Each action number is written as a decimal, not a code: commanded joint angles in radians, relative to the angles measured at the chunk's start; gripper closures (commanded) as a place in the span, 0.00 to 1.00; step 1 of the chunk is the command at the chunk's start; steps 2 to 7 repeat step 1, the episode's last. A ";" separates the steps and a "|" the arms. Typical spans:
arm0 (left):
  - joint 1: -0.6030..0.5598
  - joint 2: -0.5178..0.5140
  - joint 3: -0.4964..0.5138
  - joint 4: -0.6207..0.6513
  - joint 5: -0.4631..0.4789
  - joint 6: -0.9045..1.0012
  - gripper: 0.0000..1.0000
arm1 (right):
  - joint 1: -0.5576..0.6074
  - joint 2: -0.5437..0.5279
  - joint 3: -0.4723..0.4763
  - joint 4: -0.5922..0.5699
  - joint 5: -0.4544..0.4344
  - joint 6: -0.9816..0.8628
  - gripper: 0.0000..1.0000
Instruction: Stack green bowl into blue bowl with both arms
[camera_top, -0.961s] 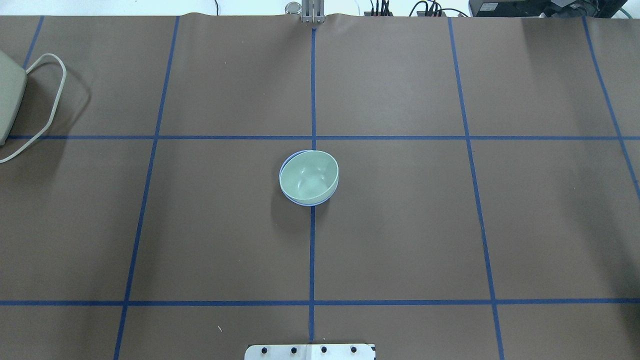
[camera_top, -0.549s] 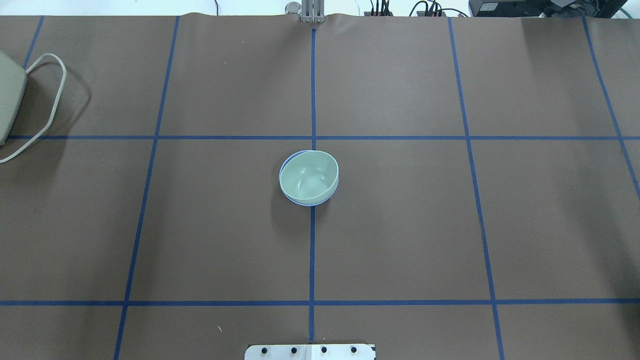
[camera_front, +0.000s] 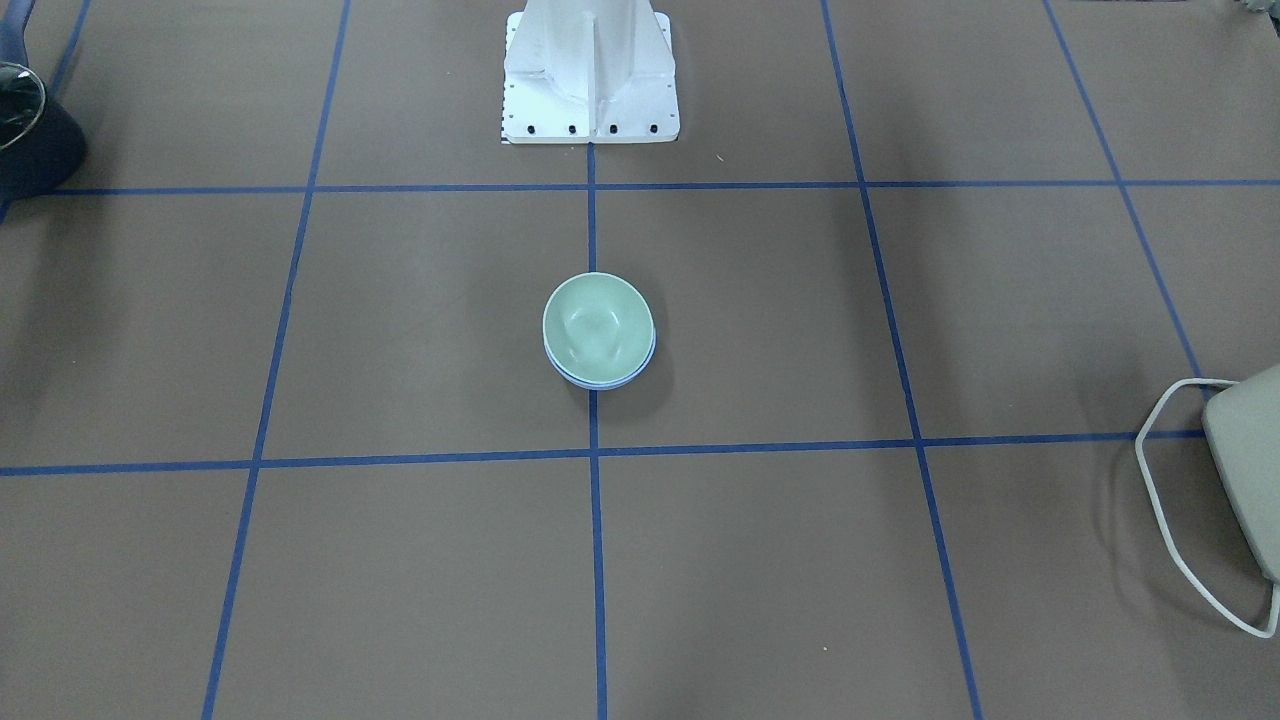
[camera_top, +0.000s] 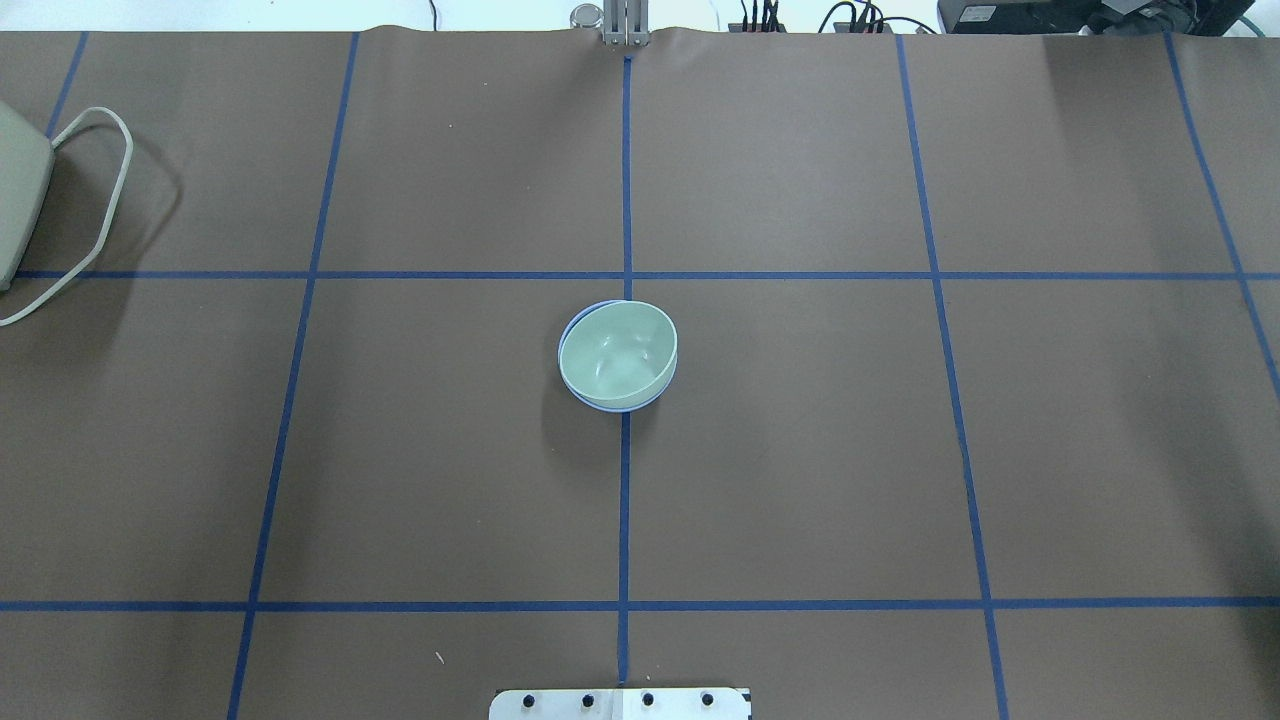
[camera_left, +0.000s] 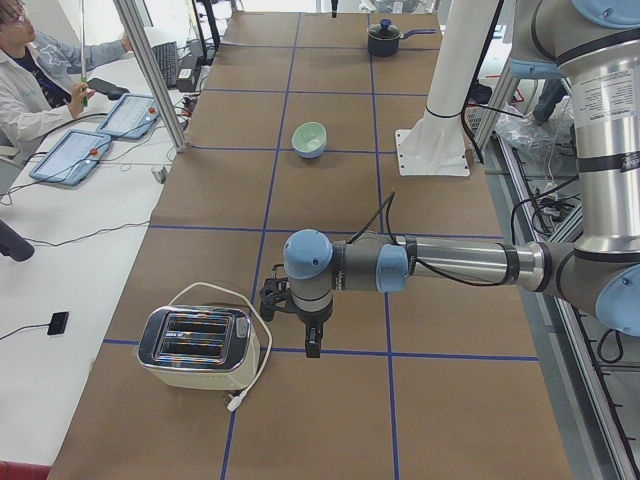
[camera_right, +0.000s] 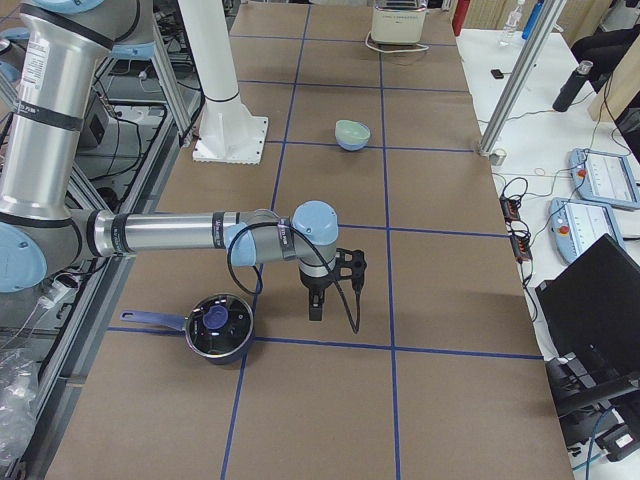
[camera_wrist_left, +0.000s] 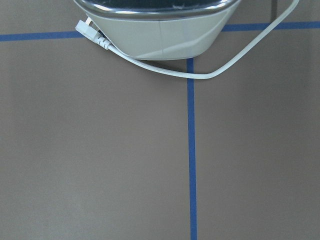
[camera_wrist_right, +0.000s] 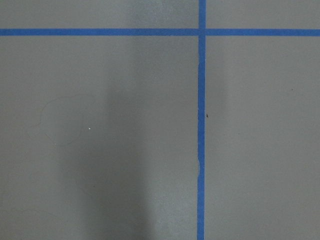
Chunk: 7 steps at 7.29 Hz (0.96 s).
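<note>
Inside blue bowl, green bowl.

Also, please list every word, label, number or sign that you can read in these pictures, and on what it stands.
Nothing is legible.
Sticker on the left arm: print too small to read.
Sticker on the right arm: print too small to read.
Green bowl, blue bowl, toaster: no marking visible.

From my station I see a long table covered in brown paper and divided by blue tape lines. Beside it stand a white bench and slanted aluminium posts. The light is even.
</note>
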 joint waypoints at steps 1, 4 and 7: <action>0.000 0.000 0.000 0.000 0.000 0.000 0.01 | 0.000 0.000 0.000 0.003 0.000 0.000 0.00; 0.000 0.000 0.000 0.000 0.000 0.000 0.01 | 0.000 0.000 0.000 0.003 0.000 0.000 0.00; 0.000 0.000 0.000 0.000 0.000 0.000 0.01 | 0.000 0.000 0.000 0.003 0.000 0.000 0.00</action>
